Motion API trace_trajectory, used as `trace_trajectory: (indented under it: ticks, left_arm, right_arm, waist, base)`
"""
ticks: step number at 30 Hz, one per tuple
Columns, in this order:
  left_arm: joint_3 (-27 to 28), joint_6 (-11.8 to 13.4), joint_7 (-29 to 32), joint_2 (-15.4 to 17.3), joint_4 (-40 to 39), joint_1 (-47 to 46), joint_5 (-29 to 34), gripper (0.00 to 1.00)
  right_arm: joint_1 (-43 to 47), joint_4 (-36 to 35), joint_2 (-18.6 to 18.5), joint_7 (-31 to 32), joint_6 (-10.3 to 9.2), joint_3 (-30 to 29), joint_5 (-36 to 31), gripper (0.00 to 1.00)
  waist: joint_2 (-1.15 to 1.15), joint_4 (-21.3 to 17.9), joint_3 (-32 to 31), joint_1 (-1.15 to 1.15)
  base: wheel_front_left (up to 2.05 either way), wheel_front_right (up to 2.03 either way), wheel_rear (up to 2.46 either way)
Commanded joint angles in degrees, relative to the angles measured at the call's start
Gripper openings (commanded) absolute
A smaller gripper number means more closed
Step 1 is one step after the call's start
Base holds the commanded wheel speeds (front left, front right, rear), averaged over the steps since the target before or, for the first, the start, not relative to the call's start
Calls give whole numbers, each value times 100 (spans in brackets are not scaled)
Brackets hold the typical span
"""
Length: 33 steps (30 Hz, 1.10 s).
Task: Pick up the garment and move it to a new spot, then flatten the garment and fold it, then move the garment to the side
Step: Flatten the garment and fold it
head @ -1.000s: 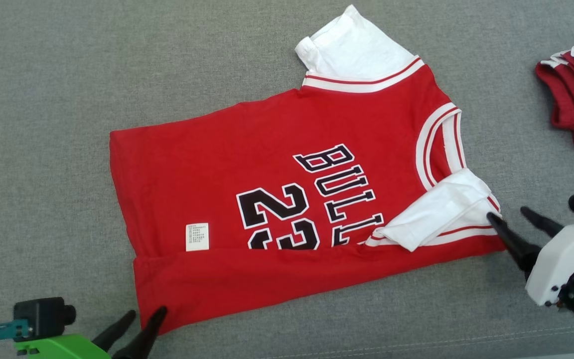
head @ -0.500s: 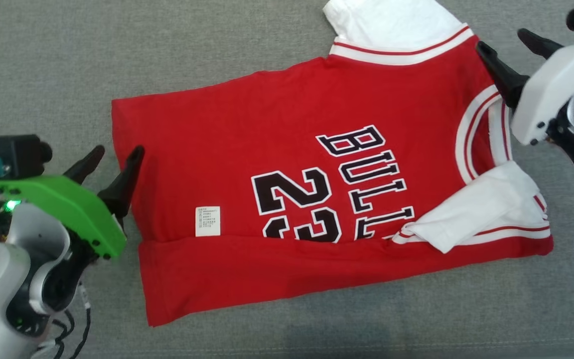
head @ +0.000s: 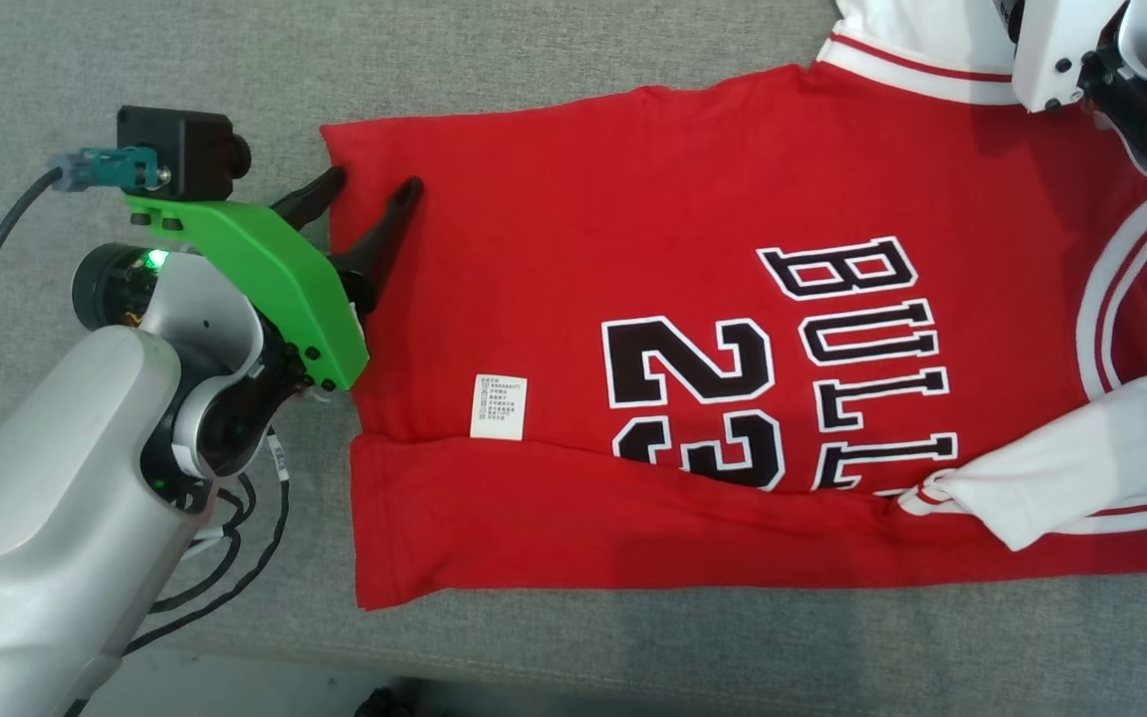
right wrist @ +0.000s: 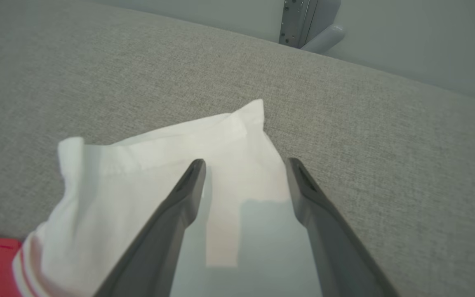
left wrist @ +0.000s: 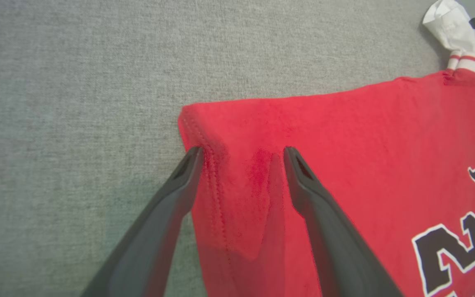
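Both jaw pairs held wide apart. Left gripper (left wrist: 242,150) set astride far hem corner of garment (head: 633,249), right gripper (right wrist: 244,161) over white sleeve (right wrist: 138,173). Garment laid flat on grey surface (head: 135,80), near edge folded in. Folding judged in hand; far edge to be pinched, carried over.

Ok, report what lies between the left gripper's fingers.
The red hem corner of the jersey, straddled by the open left gripper; the left wrist view shows it.
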Motion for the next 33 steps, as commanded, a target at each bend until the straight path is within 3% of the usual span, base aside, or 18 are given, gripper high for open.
trace_trajectory:
  ticks: [1, 11, 12, 13, 14, 20, 25, 33]
  left_arm:
    - [-34, -76, 11, -94, 113, -147, 18, 100]
    - [-197, -383, 23, -415, 584, -358, -32, 100]
    - [-202, -431, 11, -444, 615, -374, -46, 76]
    - [-203, -483, -28, -466, 650, -395, -44, 38]
    - [-182, -514, -93, -493, 686, -413, -34, 0]
    - [-64, -638, -351, -440, 837, -393, -27, 0]
    - [118, -542, -635, -247, 688, -161, -27, 0]
    - [329, -227, -979, 178, -89, 522, -12, 0]
  right_arm:
    - [-156, 184, -12, -122, -4, 21, -83, 100]
    - [-520, 918, -16, -404, -4, 286, -152, 100]
    - [-532, 974, -9, -435, -4, 327, -151, 49]
    - [-537, 1010, 13, -513, -4, 356, -118, 0]
    - [-533, 1056, 31, -553, -4, 386, -96, 0]
    - [-546, 1278, 115, -1066, -7, 247, -84, 0]
    - [-431, 1107, 292, -1550, -7, 137, 111, 0]
    - [426, -64, 295, -1727, -6, 7, 840, 0]
  waist:
    - [30, 183, 167, -1]
    - [30, 219, 230, -1]
    - [30, 211, 231, -1]
    - [30, 204, 225, -1]
    - [30, 195, 208, -1]
    - [30, 81, 23, -1]
    - [30, -144, -179, -1]
    - [30, -580, -500, -1]
  base:
    - [0, 0, 0]
    - [0, 0, 0]
    - [0, 0, 0]
    - [0, 0, 0]
    - [0, 0, 0]
    - [0, 0, 0]
    - [0, 0, 0]
    - [0, 0, 0]
